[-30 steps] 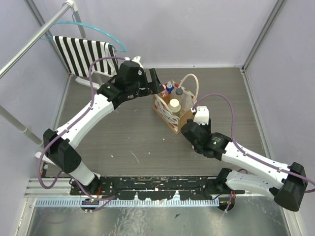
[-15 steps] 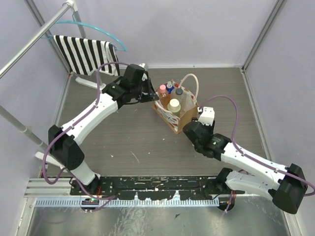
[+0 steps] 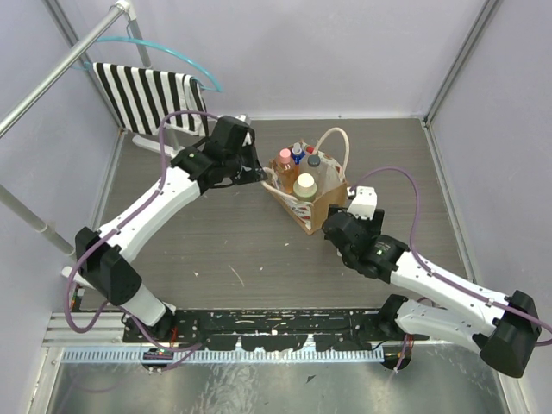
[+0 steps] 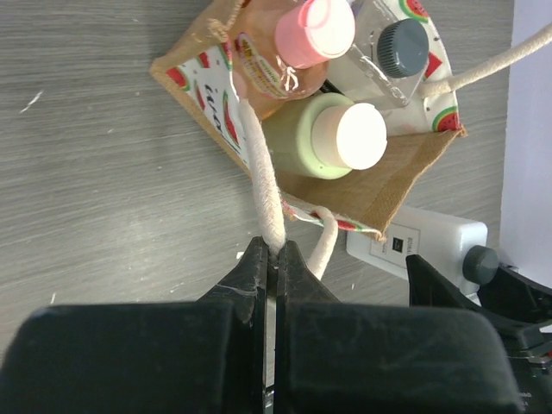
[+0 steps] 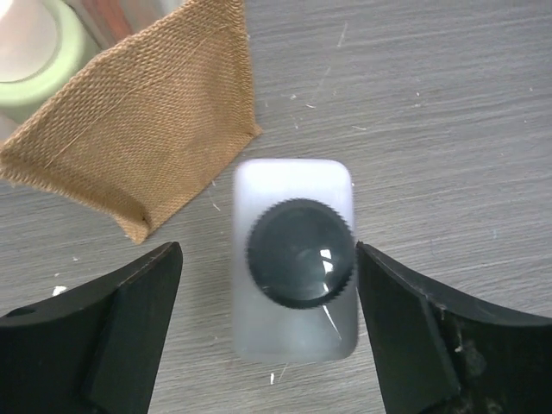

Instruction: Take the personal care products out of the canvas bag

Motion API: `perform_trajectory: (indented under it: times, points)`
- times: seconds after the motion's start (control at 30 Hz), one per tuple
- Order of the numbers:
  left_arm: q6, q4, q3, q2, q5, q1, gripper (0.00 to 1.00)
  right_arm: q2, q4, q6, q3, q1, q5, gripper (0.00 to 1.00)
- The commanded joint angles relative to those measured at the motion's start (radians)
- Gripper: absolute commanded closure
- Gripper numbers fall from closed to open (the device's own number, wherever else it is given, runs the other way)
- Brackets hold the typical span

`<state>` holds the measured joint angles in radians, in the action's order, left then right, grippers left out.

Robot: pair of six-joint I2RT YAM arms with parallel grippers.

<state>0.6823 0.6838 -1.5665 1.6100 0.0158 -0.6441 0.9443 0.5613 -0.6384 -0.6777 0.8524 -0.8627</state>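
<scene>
Room: pale walls (image 3: 345,52) on three sides – a metal rail (image 3: 52,82) runs up the left.
Table: grey-brown wood look, with little white specks and scratches (image 3: 216,233).
Striped cloth: black and white, on a teal hanger (image 3: 164,52) in the far left corner (image 3: 147,95).
Canvas bag: stands open near the middle of the table (image 3: 321,205). It is brown outside, with a white panel that has watermelon slices on it.
Left gripper: jaws pressed together on the bag's cream handle (image 4: 257,155), pinching the rope (image 4: 272,250).
Right gripper: jaws spread wide, one finger (image 5: 112,319) on each side of the white bottle (image 5: 293,177), with a gap on both sides and nothing held (image 5: 267,252).
White bottle: out of the bag – it stands on the table just beside the bag's corner, grey cap up.
In the bag: a pink bottle (image 4: 293,52), a pale green bottle (image 4: 332,138) with a cream cap, a grey-capped bottle (image 4: 401,47), and a blue bottle (image 3: 297,153) with a white top.
Writing: dark letters on the bag panel and small print on the white bottle, both too small to read.
</scene>
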Motion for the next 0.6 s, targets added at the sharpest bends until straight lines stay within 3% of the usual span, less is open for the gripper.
perform_trajectory:
  times: [0.0,0.1,0.23,0.33,0.43,0.57]
  points:
    - [-0.032,0.06,0.014,-0.087,-0.096,-0.003,1.0,-0.027,0.0,0.034,-0.101,0.044,-0.029,0.11]
    - [-0.047,0.087,0.009,-0.096,-0.107,-0.003,1.0,-0.03,0.013,0.056,-0.166,0.097,-0.076,0.04]
    - [-0.063,0.106,0.014,-0.113,-0.113,-0.001,1.0,0.029,0.046,0.121,-0.31,0.155,-0.153,0.02]
    - [-0.075,0.121,0.018,-0.126,-0.126,-0.002,1.0,0.068,-0.092,0.303,-0.346,0.156,-0.114,0.01]
    - [-0.08,0.133,0.027,-0.14,-0.137,0.006,1.0,0.095,-0.262,0.46,-0.334,0.127,0.008,0.0]
    - [-0.081,0.137,0.035,-0.156,-0.142,0.012,1.0,0.184,-0.281,0.411,-0.381,-0.137,0.387,0.0]
